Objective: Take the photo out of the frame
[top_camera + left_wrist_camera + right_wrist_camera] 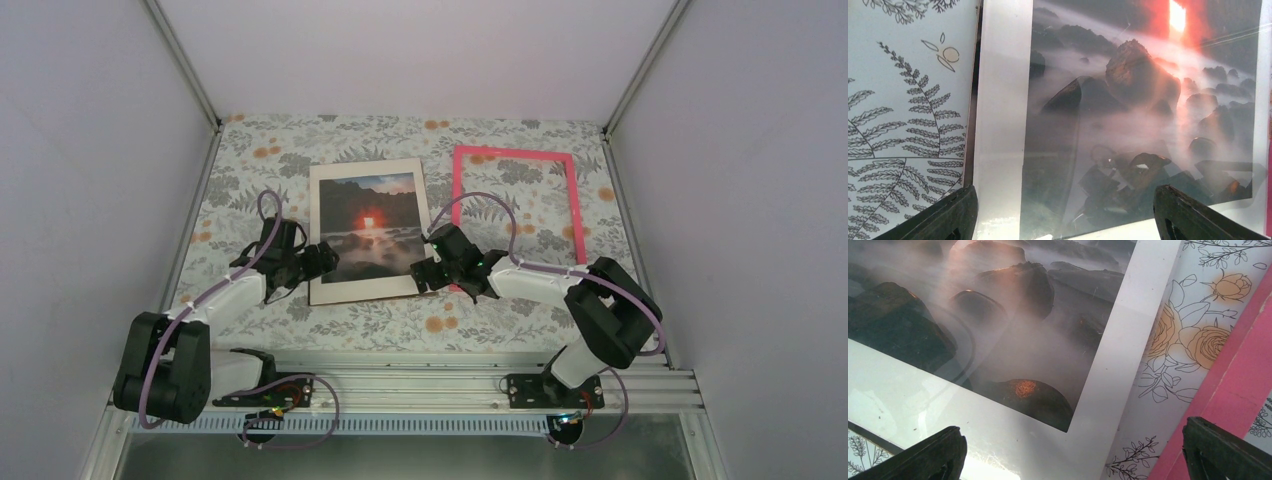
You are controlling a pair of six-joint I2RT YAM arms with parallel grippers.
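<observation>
The photo point(368, 225), a dark rocky seascape with a red sun, lies face up in the middle of the table, bordered by a white mat point(322, 235) on a brown board. Its glossy surface reflects my gripper. The pink frame point(510, 152) lies flat to its right, with tablecloth showing through it. My left gripper point(322, 262) is open over the photo's near left corner, and the left wrist view shows the photo point(1148, 100) between its fingers point(943, 215). My right gripper point(428, 272) is open over the near right corner, spanning the photo point(998, 315), the mat point(1118, 365) and the frame point(1238, 390).
A floral tablecloth point(300, 140) covers the table. Grey walls close it in at the left, right and back. The metal rail point(420, 375) with the arm bases runs along the near edge.
</observation>
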